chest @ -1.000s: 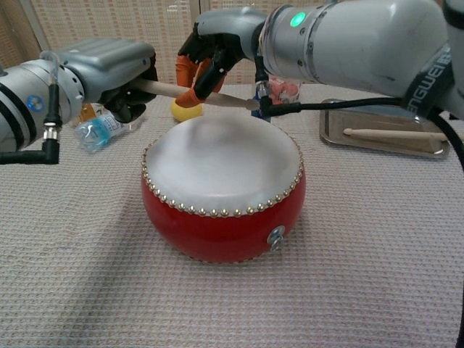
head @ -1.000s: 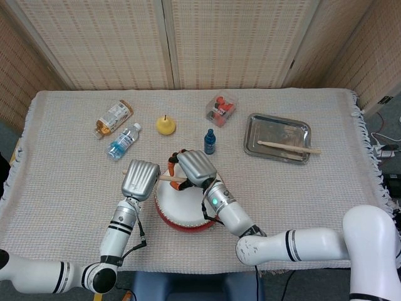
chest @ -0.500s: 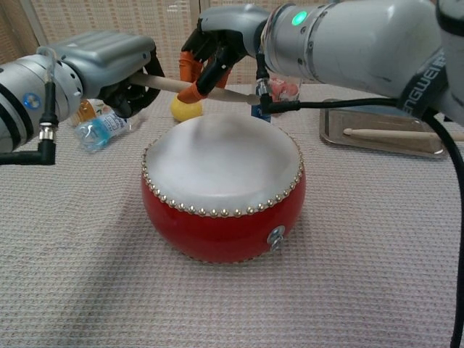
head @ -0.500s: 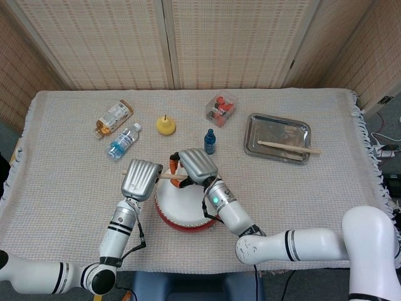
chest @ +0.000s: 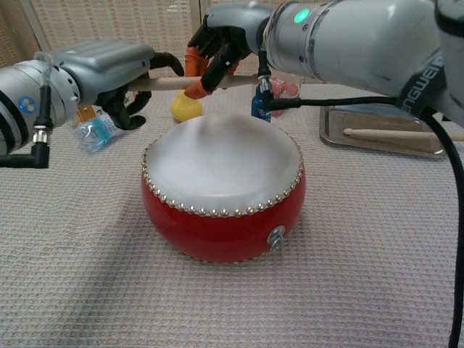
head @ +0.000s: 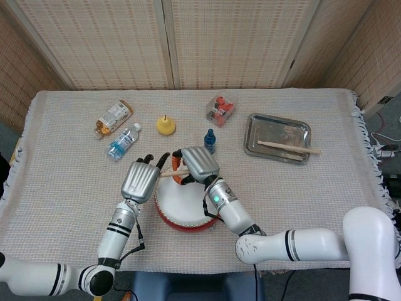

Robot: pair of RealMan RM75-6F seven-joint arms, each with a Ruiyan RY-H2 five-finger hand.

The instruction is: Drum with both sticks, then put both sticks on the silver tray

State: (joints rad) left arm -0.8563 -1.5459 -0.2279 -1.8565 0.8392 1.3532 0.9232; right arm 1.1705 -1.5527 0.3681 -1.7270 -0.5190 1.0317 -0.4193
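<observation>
Fingers [chest: 210, 72] of right hand [head: 199, 164] clasp drumstick [chest: 174, 82] (above drum [chest: 223, 196]).

A table draped in beige woven cloth [head: 62, 169] carries a red drum with a white skin [head: 182, 210] near its front edge. Behind the drum stand a small blue bottle [head: 210, 141], a yellow pear [head: 165, 125] and a clear box of red fruit [head: 221, 108]; to its rear left lie a clear water bottle [head: 123, 140] and a bottle of amber drink, to its rear right a silver metal tray [head: 277, 137]

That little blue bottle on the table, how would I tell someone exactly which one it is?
Start at the red drum at the table's near middle. Just beyond it, toward the silver tray, stands the small blue bottle. Unlike the clear water bottle lying on its side further left, it is upright, short and dark blue.
</observation>
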